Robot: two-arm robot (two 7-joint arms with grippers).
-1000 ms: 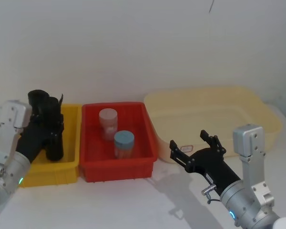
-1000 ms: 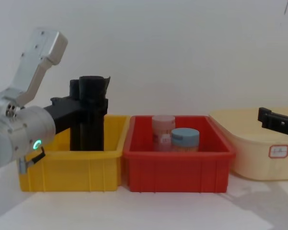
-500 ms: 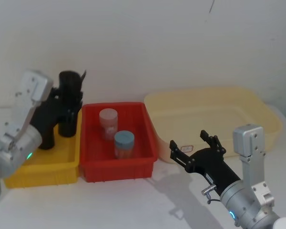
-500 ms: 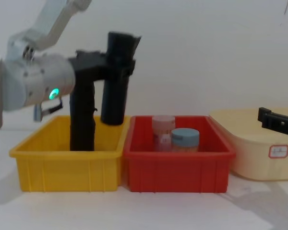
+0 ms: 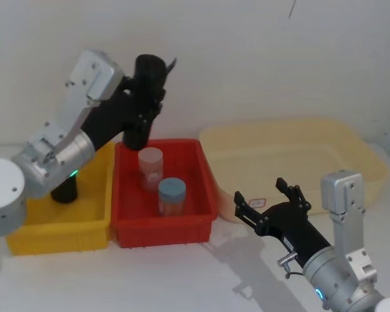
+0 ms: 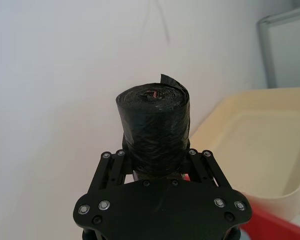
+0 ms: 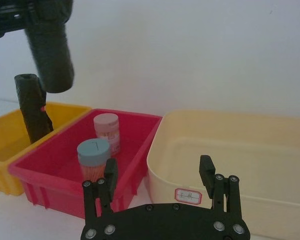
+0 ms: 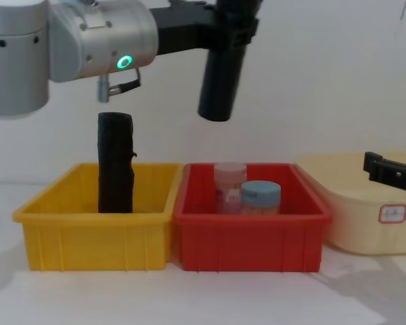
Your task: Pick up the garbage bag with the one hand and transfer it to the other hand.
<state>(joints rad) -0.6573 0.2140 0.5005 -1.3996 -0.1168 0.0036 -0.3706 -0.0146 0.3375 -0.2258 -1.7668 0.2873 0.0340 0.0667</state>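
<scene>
The garbage bag is a black roll, held upright in the air with a loose flap at its top. My left gripper, on the arm with the green ring, is shut on its upper part. From the chest view the garbage bag hangs high above the left part of the red bin. The left wrist view shows the roll upright between the fingers. My right gripper, on the arm with the blue ring, stands open and empty low at the right, in front of the cream tub, and appears as an open gripper in its own wrist view.
A second black roll stands in the yellow bin. The red bin holds a pink-lidded jar and a blue-lidded jar. A large cream tub sits at the right. A white wall is close behind.
My left arm has lifted the garbage bag out of the yellow bin and carried it up and to the right. The right gripper has stayed where it was.
</scene>
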